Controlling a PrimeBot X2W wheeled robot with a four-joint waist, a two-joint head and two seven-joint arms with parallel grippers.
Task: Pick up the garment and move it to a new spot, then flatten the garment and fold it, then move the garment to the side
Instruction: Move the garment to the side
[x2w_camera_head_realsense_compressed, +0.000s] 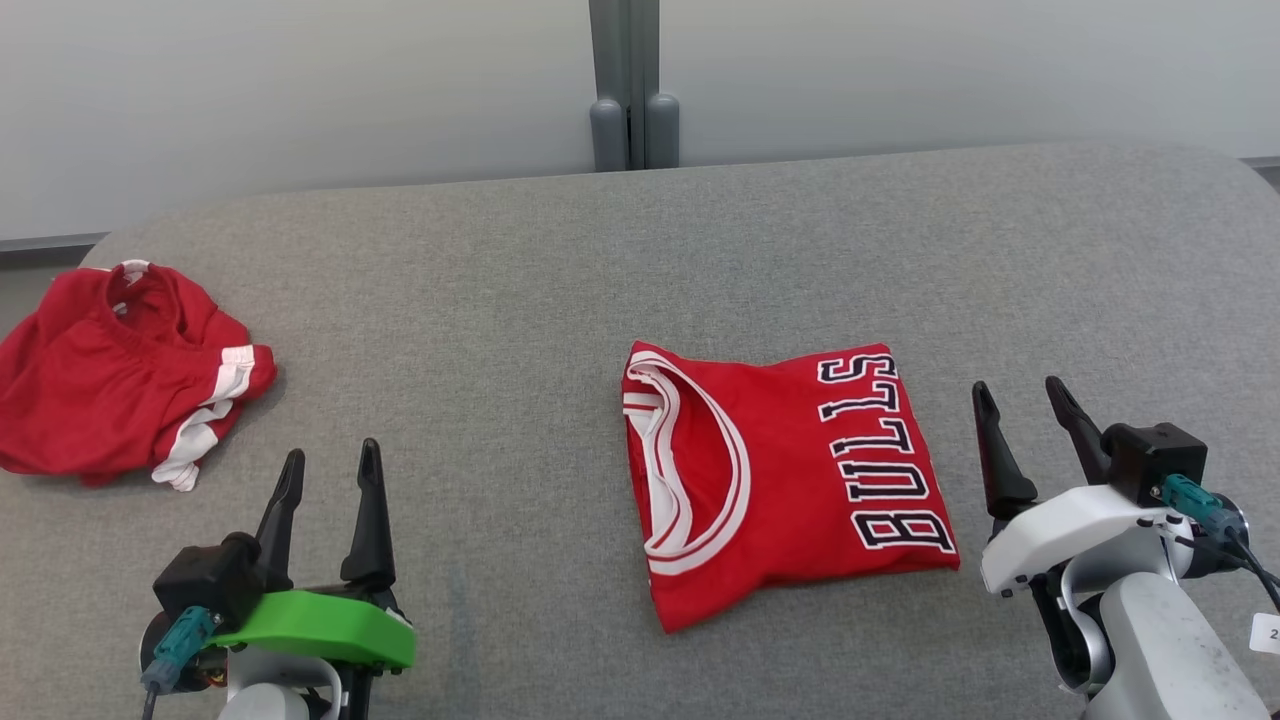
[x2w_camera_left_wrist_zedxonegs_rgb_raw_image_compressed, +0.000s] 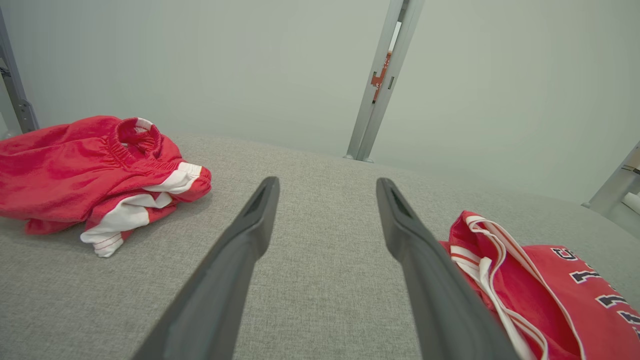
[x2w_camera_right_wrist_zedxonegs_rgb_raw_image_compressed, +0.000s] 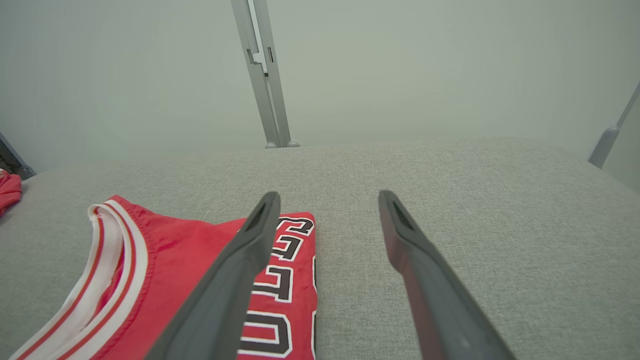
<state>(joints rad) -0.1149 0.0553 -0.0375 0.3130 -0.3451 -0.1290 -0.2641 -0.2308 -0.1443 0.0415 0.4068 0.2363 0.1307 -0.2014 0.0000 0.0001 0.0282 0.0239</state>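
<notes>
A folded red lettered jersey (x2w_camera_head_realsense_compressed: 790, 480) is laid on the grey fabric surface (x2w_camera_head_realsense_compressed: 500, 330) between left pincer (x2w_camera_head_realsense_compressed: 332, 448) and right pincer (x2w_camera_head_realsense_compressed: 1016, 383), both spread wide and empty.

Soft, diffuse, fairly bright light falls from above in all three views. The folded jersey (x2w_camera_head_realsense_compressed: 790, 480) casts only a thin shadow along its near edge; the shorts (x2w_camera_head_realsense_compressed: 120, 380) to its left cast a faint one. The head view is sharp. Both wrist views tilt the post (x2w_camera_left_wrist_zedxonegs_rgb_raw_image_compressed: 380, 85) behind the jersey and soften the nearest cloth.
</notes>
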